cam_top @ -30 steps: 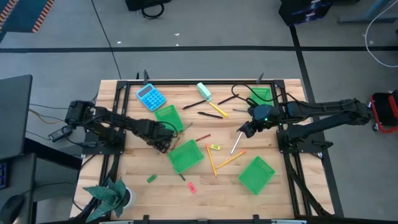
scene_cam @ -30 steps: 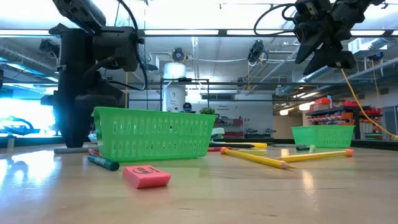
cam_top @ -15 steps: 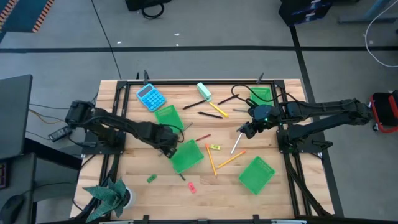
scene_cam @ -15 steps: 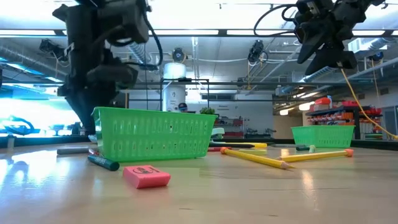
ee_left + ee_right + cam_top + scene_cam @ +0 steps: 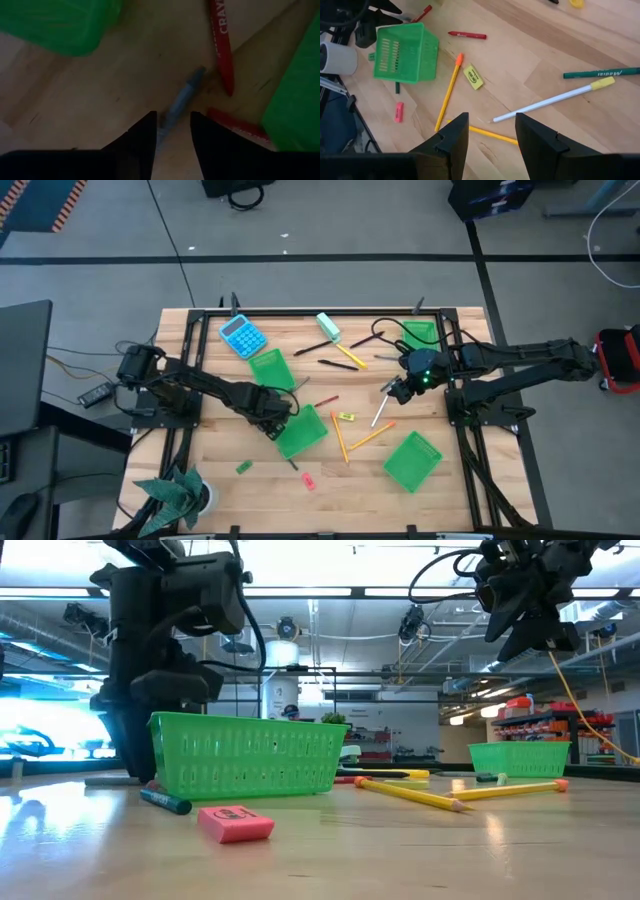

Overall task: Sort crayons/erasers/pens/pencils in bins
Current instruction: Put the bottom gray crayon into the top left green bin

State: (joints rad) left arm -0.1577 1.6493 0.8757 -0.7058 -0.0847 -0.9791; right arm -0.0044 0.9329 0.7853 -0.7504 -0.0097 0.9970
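Left gripper lowered between two bins, fingers parted around a grey pen lying on the table, not yet clamped. Red crayon just beside. Risk: pen rolling or slipping free on closure; crayon pinched alongside; fingers catching a bin wall. Right gripper raised, parted, empty, above a white pencil.

Calculator: blue, lying flat at the table's 11 o'clock.
Block: teal-and-white, near 12 o'clock edge.
Plant: potted, spiky-leaved, at 7 o'clock corner.
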